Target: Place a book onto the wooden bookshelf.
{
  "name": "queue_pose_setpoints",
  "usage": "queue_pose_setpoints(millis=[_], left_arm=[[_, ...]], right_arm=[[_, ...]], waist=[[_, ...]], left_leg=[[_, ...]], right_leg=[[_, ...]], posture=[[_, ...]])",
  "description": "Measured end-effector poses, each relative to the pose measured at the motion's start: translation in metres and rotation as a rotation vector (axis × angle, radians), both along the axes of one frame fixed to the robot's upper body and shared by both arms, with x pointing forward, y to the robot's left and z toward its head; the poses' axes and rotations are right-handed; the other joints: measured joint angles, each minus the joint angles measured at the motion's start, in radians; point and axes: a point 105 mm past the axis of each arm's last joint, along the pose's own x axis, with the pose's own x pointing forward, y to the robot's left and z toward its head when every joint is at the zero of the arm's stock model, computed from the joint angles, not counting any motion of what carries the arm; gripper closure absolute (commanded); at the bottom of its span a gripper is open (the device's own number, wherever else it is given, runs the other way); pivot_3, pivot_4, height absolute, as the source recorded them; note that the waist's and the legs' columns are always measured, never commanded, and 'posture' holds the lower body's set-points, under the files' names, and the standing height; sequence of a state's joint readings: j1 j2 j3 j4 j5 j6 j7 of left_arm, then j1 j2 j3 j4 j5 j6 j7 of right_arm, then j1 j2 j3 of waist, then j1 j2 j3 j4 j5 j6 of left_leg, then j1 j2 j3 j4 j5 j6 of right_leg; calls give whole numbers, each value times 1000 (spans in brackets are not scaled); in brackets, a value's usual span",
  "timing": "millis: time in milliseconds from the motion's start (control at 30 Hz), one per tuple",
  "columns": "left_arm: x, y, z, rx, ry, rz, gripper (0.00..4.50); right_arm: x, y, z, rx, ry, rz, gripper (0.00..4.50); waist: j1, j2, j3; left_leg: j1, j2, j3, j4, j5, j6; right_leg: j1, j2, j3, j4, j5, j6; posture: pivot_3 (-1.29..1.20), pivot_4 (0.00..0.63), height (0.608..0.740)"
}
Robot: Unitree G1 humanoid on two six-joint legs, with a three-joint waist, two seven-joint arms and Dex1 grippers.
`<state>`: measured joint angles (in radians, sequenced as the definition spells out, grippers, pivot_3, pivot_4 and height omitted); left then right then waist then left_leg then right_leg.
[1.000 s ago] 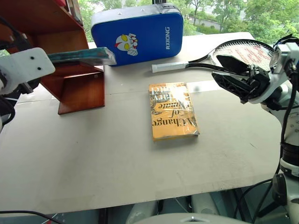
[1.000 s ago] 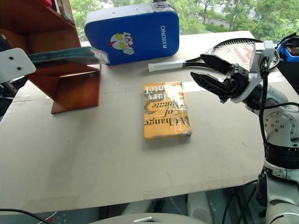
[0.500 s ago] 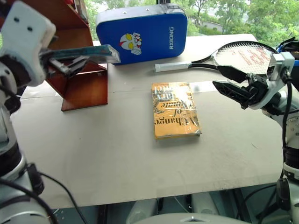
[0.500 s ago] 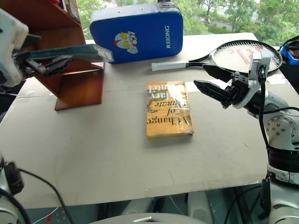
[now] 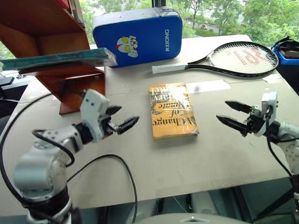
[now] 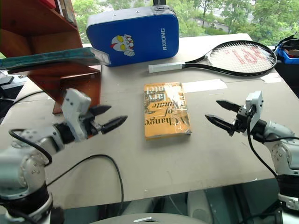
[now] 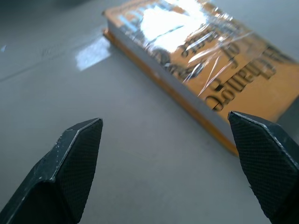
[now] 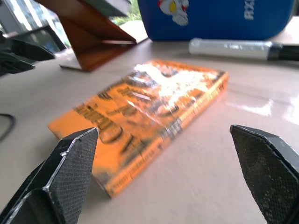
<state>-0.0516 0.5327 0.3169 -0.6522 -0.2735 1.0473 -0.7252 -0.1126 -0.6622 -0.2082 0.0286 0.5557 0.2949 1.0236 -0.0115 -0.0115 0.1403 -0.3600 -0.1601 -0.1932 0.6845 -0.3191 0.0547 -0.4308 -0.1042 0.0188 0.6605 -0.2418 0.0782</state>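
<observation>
Teal book [image 5: 60,58] lies flat on a board of the wooden bookshelf [image 5: 51,32], upper left of frame, one end jutting past the shelf edge. Left gripper [image 5: 122,122] released, empty, low over the table [image 5: 140,172], left of centre. Right gripper [image 5: 233,114] also spread wide, empty, right side. Yellow book [image 5: 172,110] lies between them.

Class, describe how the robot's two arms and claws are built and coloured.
Each claw, left claw and right claw, has two pointed black fingers with cross-hatched pads on a white housing. The arms are silver-grey jointed segments, with black cables looping along them.
</observation>
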Motion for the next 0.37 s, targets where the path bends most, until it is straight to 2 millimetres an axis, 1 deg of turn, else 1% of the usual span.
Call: queue_pose_setpoints(millis=[67,133,167,233,367], left_arm=[[-1,0,-7,12,-71,18,73],[-4,-3,-18,-1,-126,27,73],[-5,-4,-21,-12,-131,33,73],[-9,-3,-34,-39,-163,52,73],[-17,-2,-48,-41,-156,46,73]], right_arm=[[-4,-9,-14,-33,4,-22,0],[-9,-16,-23,-44,7,-41,0],[-9,-18,-25,-45,8,-44,0],[-14,-22,-29,-58,0,-45,0],[-22,-28,-39,-64,20,-52,0]], waist=[[14,1,-1],[27,2,-1],[29,2,-1],[33,3,-1],[34,3,-1]], left_leg=[[1,0,0,0,0,0],[4,1,1,0,0,0],[6,1,0,0,0,0],[9,1,0,-2,0,0],[10,2,0,-3,0,0]], right_leg=[[1,0,1,-1,2,0],[5,0,2,-1,2,0],[7,0,3,-2,2,0],[10,1,3,-3,2,0],[11,1,3,-4,2,0]], posture=[[0,150,740],[0,150,740],[0,150,740],[0,150,740],[0,150,740]])
